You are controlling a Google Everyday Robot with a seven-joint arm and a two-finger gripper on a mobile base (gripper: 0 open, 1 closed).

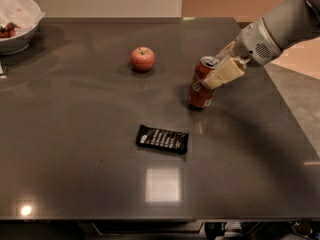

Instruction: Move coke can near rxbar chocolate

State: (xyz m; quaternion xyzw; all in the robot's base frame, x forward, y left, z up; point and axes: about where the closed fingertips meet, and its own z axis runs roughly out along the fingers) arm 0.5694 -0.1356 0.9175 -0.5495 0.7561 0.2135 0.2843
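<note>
The red coke can (201,90) with a silver top stands slightly tilted on the dark table, right of centre. My gripper (220,72) comes in from the upper right and its cream fingers (224,75) are closed around the can's upper part. The rxbar chocolate (162,139), a flat black wrapper with white lettering, lies on the table below and left of the can, a short gap away.
A red apple (143,59) sits on the table at the back, left of the can. A white bowl (15,24) with food stands at the far left corner. The table's right edge (295,129) runs diagonally near my arm.
</note>
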